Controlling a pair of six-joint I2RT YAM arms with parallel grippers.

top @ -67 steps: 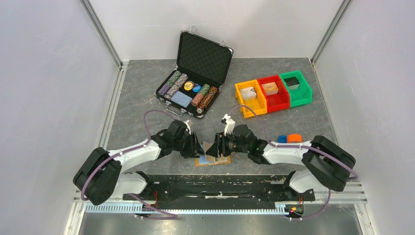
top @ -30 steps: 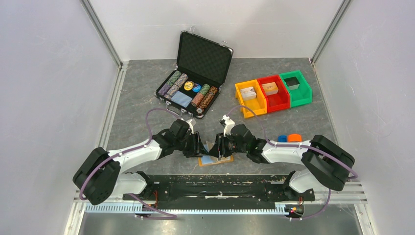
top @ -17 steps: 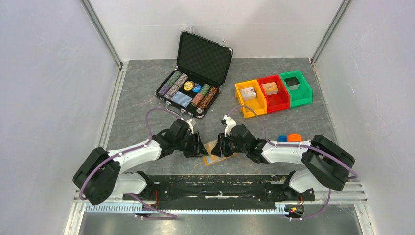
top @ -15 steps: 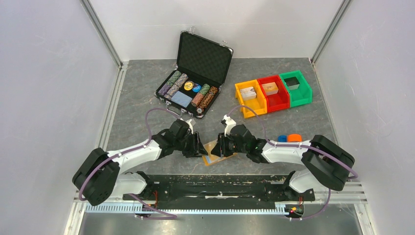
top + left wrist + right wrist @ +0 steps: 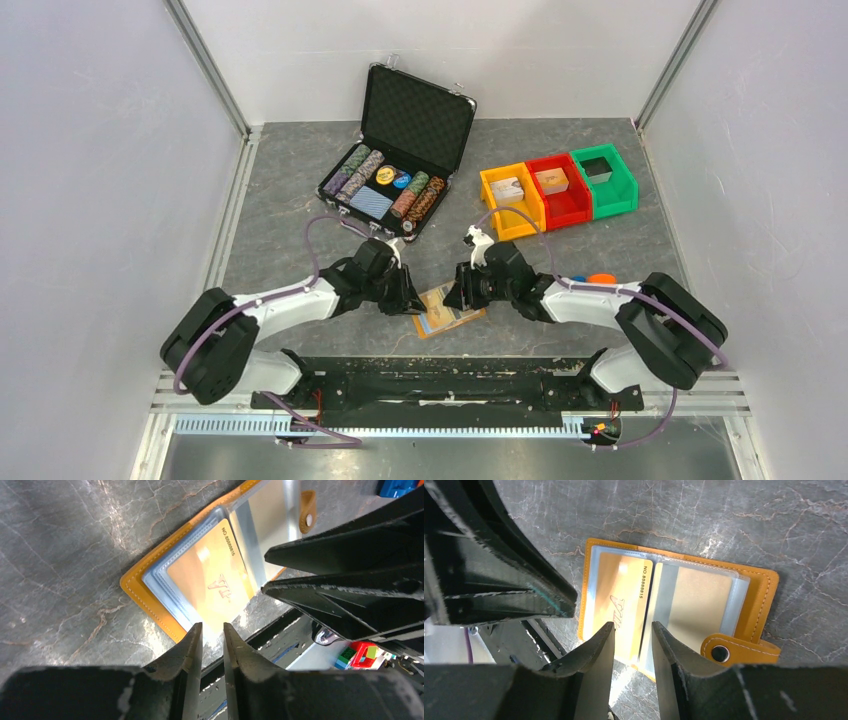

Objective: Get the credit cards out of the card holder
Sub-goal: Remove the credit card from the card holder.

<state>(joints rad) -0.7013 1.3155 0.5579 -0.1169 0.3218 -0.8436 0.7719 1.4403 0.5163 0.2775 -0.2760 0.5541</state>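
The orange card holder point(image 5: 447, 310) lies open and flat on the grey table by the front edge. It also shows in the left wrist view point(image 5: 134, 586) and the right wrist view point(image 5: 766, 585). A pale beige printed credit card point(image 5: 621, 605) sits in its clear sleeve point(image 5: 210, 575). The other sleeve point(image 5: 699, 605) looks beige. No plain light blue card shows on its own. My left gripper point(image 5: 410, 300) hovers at the holder's left edge, jaws slightly apart and empty point(image 5: 212, 630). My right gripper point(image 5: 462, 292) hovers above the holder's middle, open and empty point(image 5: 633, 630).
An open black chip case point(image 5: 397, 150) stands at the back. Orange point(image 5: 511, 200), red point(image 5: 558, 190) and green point(image 5: 603, 180) bins sit at the back right. Small blue and orange caps point(image 5: 590, 282) lie beside the right arm. A black rail point(image 5: 440, 375) runs along the front edge.
Both grippers have moved a little and still hover over the holder. The holder has turned a little and now lies open with nothing gripping it.
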